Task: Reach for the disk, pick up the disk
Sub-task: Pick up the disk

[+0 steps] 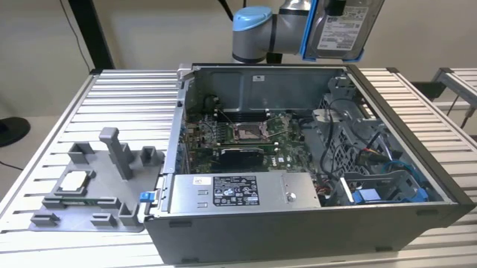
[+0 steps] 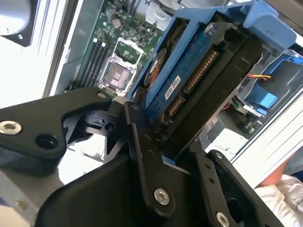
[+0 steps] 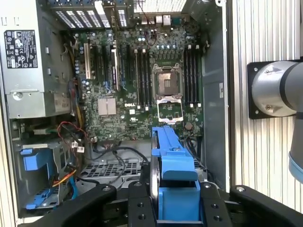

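One disk (image 1: 339, 28), with two blue rails, hangs clamped in the tool (image 2: 161, 137) above one open computer case (image 1: 402, 184).

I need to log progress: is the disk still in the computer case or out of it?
Out. The gripper is shut on the disk, holding it above the open case.

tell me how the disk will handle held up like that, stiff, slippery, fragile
Probably stiff: the disk is a flat metal slab in blue rails. The gripper clamps it above the open computer case, so a slip could damage it. Its exposed circuit board looks fragile.
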Robot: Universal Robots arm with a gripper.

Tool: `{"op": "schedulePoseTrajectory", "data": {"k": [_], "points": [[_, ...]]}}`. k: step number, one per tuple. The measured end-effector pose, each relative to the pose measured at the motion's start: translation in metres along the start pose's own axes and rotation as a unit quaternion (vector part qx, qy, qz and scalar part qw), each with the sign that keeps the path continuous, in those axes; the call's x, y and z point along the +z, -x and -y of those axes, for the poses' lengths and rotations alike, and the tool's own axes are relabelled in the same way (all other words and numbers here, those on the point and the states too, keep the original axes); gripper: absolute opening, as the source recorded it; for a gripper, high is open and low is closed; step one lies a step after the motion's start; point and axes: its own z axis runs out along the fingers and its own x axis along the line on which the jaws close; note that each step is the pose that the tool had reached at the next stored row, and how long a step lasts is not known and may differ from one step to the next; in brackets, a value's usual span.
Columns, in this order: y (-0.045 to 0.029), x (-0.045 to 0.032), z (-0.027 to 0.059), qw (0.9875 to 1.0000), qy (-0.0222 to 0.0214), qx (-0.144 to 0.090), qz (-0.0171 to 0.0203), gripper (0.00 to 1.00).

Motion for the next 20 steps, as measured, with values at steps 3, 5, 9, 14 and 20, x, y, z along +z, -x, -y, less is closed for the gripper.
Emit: {"op": "schedulePoseTrajectory", "data": {"k": [3, 5, 9, 14, 20], "points": [[-0.0004, 0.0062, 0.0003, 1.0, -0.0001, 0.0, 0.0, 0.0], [-0.0006, 0.0097, 0.0014, 1.0, -0.0001, 0.0, -0.0002, 0.0], [-0.0007, 0.0119, 0.0037, 1.0, -0.0001, 0.0, -0.0005, 0.0], [-0.0007, 0.0119, 0.004, 1.0, -0.0001, 0.0, -0.0005, 0.0], [-0.0007, 0.0119, 0.004, 1.0, -0.0001, 0.0, -0.0005, 0.0]]}}
